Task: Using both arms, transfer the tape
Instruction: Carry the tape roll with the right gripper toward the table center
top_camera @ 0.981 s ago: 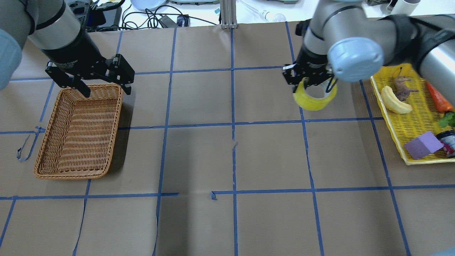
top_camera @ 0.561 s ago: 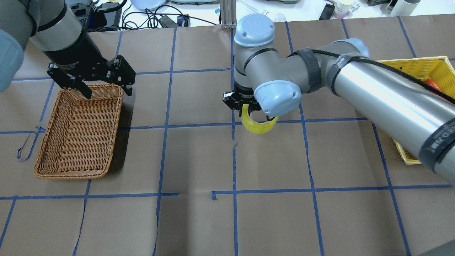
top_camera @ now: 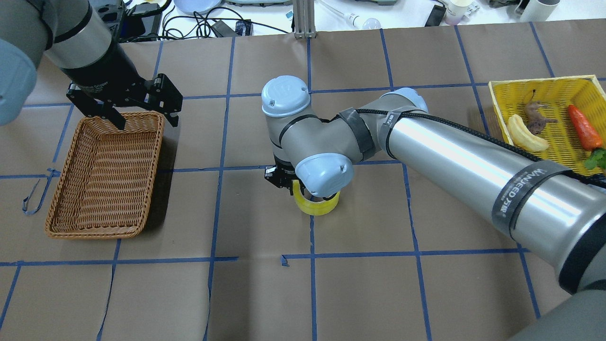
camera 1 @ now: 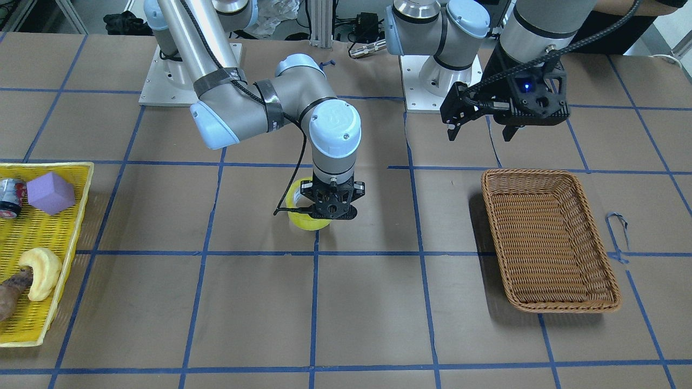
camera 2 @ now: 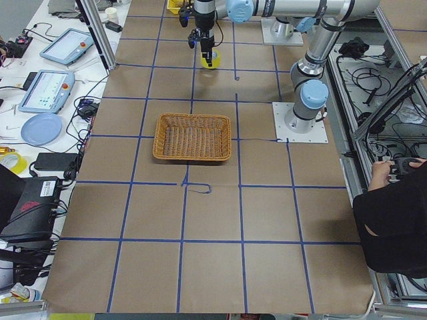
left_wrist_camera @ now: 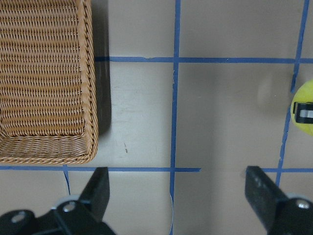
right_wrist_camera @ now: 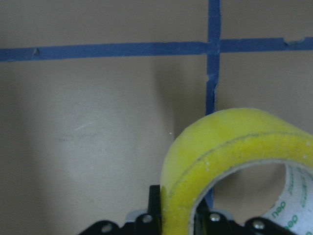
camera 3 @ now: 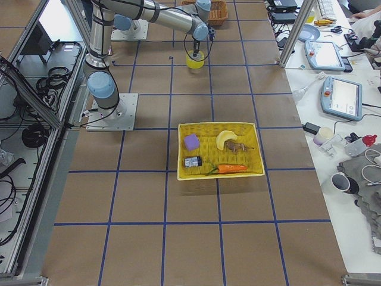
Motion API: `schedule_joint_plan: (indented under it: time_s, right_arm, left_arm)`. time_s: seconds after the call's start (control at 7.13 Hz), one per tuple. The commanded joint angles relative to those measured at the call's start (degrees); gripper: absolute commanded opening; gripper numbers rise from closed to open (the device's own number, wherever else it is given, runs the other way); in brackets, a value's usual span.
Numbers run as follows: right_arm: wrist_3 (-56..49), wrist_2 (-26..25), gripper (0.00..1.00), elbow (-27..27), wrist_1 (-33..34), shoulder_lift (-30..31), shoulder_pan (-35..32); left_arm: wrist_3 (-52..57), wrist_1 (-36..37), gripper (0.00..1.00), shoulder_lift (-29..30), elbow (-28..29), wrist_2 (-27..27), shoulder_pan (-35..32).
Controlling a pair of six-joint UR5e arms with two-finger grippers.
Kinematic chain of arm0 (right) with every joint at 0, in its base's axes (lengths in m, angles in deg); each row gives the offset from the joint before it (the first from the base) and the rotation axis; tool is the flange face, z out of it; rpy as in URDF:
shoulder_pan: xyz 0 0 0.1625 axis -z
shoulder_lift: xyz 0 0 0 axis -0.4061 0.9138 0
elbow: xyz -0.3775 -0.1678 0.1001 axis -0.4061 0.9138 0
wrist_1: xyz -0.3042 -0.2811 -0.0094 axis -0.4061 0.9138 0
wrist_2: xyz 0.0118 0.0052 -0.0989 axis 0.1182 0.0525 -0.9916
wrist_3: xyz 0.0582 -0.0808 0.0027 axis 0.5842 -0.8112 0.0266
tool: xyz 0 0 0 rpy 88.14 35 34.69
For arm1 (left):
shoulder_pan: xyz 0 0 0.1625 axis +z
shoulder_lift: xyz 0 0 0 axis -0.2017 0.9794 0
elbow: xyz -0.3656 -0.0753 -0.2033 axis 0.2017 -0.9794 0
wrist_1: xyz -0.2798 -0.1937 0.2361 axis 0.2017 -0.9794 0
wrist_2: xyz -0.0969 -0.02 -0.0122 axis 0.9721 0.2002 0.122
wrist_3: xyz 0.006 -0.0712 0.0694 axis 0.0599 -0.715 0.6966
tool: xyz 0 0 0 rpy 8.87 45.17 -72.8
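Right gripper (camera 1: 328, 214), item one: I am pinching the wall of the tape (top_camera: 316, 207) between nearly closed fingers, one inside the whitish core and one outside, with the roll hanging low over the middle of the table (top_camera: 378, 293). Left gripper (top_camera: 144, 122), item two: I am holding it wide open and empty, raised near the wicker basket (top_camera: 94, 232). Handling, as I am judging it: light, stiff, glossy and probably slippery, best taken across the free side of the wall, clear of my right fingers.
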Motion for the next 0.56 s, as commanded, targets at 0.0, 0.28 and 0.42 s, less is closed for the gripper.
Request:
schedule_joint_plan:
  time_s: [0.0,0.28,0.42]
  right_arm:
    - [0.3,0.9,0.06,-0.3,1.6,-0.9,-1.0]
    - [0.6,1.0,1.0,-0.2,3.1,-0.6,-1.0]
    - [-0.3,0.3,1.0,0.2,3.1,-0.1,-0.5]
  left_arm:
    - [0.0,0.2,1.0,0.1,0.0,0.0,-0.1]
    - [0.0,0.2,1.0,0.1,0.0,-0.1,-0.1]
    - [0.0,0.2,1.0,0.1,-0.1,-0.3,-0.1]
